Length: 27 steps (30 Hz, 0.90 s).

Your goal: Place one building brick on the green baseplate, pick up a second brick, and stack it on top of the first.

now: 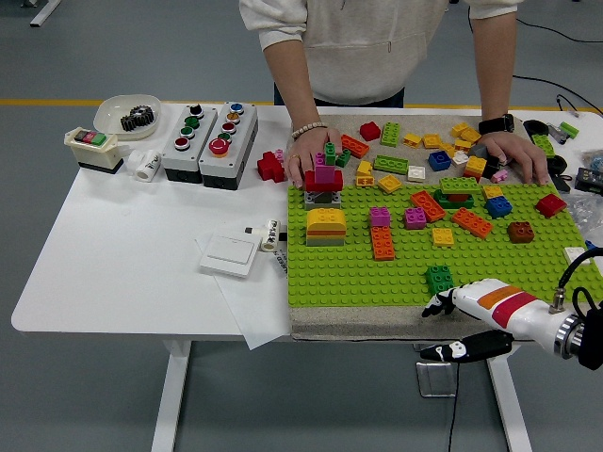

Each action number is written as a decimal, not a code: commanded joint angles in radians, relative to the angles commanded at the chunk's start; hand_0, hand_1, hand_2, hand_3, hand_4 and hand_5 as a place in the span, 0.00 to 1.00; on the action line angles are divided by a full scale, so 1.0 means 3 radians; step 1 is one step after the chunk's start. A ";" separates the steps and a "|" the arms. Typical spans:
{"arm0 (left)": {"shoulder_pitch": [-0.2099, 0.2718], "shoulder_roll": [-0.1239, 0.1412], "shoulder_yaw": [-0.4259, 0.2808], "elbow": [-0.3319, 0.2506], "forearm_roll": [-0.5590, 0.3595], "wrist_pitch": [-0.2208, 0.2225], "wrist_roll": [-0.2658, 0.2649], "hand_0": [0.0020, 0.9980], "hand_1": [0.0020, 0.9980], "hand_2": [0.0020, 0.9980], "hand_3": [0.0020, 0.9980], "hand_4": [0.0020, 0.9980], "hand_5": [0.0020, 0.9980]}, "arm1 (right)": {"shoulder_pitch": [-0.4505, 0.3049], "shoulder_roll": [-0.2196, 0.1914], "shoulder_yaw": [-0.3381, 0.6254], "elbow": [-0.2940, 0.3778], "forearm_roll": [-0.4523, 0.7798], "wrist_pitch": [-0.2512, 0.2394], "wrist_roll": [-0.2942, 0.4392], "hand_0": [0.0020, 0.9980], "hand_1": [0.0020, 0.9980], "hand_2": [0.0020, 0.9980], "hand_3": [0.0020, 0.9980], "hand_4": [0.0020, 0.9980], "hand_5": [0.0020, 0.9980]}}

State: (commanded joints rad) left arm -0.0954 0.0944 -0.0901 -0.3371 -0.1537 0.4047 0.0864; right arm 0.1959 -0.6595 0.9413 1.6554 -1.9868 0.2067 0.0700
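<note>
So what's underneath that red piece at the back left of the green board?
The red piece has a small magenta block on top and sits on a grey block, which stands on the green board. Whatever lies inside the stack is hidden.

Surfaces: mostly plastic, one fibrous mat
Green baseplate (377, 273) studded, matt plastic; bricks (443, 218) smooth, slightly glossy plastic; mat (358, 322) under the plate rough, beige, felt-like; table (122, 254) smooth matt white; right hand (443, 303) glossy white shell, black fingers
</note>
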 joint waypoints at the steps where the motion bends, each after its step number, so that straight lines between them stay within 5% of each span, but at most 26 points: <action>1: 0.0002 0.0000 -0.0002 0.0000 0.0007 0.0001 0.0003 0.82 0.79 0.78 0.60 0.68 0.68 | 0.0005 0.0004 0.0003 -0.0006 0.0000 0.0002 0.0000 0.60 0.66 0.71 0.74 1.00 1.00; 27: -0.0009 -0.0001 0.0024 -0.0002 -0.0029 -0.0002 -0.0014 0.83 0.79 0.78 0.60 0.68 0.68 | 0.0088 0.0064 0.0017 -0.0058 0.0031 0.0014 0.0014 0.61 0.67 0.72 0.75 1.00 1.00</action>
State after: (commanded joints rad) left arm -0.0982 0.0942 -0.0829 -0.3378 -0.1623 0.4041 0.0823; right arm 0.2221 -0.6404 0.9463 1.6381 -1.9774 0.2108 0.0742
